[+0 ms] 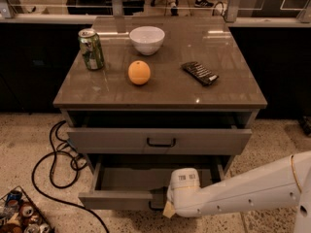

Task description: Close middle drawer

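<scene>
Camera view: pincer (159,204) is sitting at the open middle drawer (116,199) front, can't tell its grip; probably needing an inward push.

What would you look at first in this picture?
The big white robot arm at the lower right stands out first, with its gripper right at the front of the middle drawer, which is pulled far out. Next comes the bright orange on the cabinet top, with a green can to its left and a white bowl behind it.
</scene>
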You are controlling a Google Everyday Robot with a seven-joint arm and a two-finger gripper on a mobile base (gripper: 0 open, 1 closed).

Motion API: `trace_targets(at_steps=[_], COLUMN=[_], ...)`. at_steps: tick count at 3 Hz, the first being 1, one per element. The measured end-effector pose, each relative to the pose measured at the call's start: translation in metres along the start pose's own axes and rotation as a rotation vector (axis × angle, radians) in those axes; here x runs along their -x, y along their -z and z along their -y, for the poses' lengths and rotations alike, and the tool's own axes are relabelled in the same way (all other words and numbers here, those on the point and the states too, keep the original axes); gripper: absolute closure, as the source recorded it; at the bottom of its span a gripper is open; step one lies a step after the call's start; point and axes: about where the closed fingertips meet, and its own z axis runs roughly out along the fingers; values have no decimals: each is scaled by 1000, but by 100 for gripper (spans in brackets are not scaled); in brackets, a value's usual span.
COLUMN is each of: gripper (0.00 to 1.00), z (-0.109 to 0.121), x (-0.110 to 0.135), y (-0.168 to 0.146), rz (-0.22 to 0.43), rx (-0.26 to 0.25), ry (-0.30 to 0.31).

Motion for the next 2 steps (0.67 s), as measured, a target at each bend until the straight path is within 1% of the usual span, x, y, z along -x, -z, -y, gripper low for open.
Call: trace_targets(at_steps=[1, 2], gripper=[100, 100], z=[0, 9], x=[0, 1], y=[0, -4], rz=[0, -11], rx=[0, -27], ry=[0, -19])
